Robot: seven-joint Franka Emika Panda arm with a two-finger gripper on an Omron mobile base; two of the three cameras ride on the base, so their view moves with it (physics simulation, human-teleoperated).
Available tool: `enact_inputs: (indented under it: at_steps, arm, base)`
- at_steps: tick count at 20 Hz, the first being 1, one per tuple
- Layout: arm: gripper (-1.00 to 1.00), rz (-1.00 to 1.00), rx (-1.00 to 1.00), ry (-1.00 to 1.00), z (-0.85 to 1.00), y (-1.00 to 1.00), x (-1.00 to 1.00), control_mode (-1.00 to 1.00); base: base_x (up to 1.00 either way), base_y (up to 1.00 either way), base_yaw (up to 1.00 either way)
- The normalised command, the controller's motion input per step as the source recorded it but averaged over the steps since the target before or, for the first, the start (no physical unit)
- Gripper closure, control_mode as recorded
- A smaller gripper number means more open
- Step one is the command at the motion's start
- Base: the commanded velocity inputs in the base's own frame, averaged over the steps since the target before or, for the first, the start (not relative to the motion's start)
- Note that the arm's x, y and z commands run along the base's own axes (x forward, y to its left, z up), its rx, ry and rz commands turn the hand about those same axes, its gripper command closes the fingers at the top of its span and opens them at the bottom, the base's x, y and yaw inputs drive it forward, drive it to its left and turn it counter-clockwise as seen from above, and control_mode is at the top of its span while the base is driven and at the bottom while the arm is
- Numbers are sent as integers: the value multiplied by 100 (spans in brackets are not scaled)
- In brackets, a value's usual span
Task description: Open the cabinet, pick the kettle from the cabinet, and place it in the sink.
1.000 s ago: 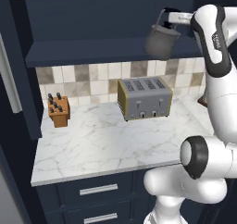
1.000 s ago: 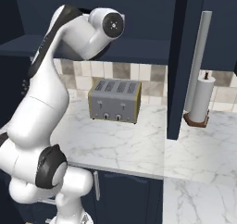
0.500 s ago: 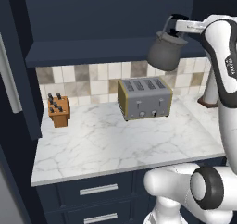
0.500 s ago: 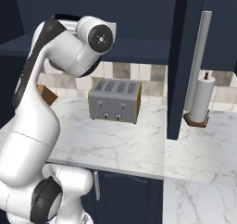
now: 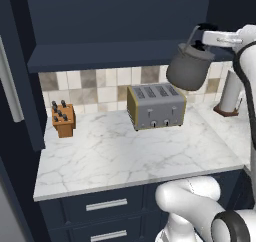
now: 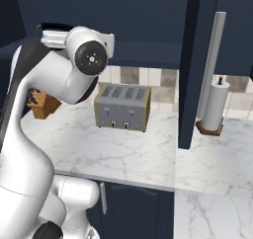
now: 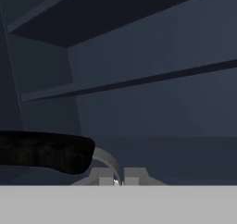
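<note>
Above marble counter (image 5: 125, 151): kettle (image 5: 189, 70) in clamped hand (image 5: 204, 35).

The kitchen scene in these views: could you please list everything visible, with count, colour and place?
kettle: 1, grey, hanging in the air above the toaster's right end
toaster: 1, silver, on the counter by the tiles
knife block: 1, brown, counter's left
paper towel roll: 1, white, counter's right
cabinet: 1, navy, open above the counter
counter: 1, white marble
drawers: 2, navy, under the counter
gripper: 1, shut on the kettle's handle
</note>
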Motion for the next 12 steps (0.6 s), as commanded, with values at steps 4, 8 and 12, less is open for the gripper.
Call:
enact_inputs:
  at_steps: [4, 8, 12]
  arm:
    - [100, 0, 0, 0, -2, 0, -71, -100]
    - [100, 0, 0, 0, 0, 0, -71, -100]
    - [100, 0, 0, 0, -3, 0, -75, -100]
  base:
    - [0, 0, 0]
    - [0, 0, 0]
    - [0, 0, 0]
